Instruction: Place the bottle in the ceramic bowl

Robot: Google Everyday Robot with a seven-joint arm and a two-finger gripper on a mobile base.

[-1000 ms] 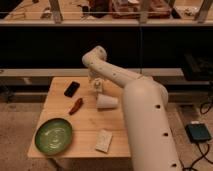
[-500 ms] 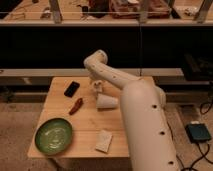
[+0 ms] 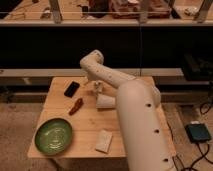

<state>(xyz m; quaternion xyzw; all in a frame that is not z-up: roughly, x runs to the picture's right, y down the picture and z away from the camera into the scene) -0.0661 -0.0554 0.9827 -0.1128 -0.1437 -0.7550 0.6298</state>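
Note:
The small whitish bottle (image 3: 97, 89) stands upright near the far middle of the wooden table (image 3: 125, 135). My gripper (image 3: 94, 82) hangs from the bent white arm, right at the bottle's top and partly hiding it. The green ceramic bowl (image 3: 53, 136) sits empty at the table's front left corner, well away from the bottle and gripper.
A white paper cup (image 3: 105, 101) lies on its side just in front of the bottle. A black flat object (image 3: 71, 89) and a red-brown item (image 3: 76, 106) lie to the left. A flat white packet (image 3: 104, 141) lies near the front edge. The arm's bulk covers the table's right side.
The arm's upper bend has shifted slightly and the gripper has settled lower at the bottle. The bottle, cup and bowl have not moved.

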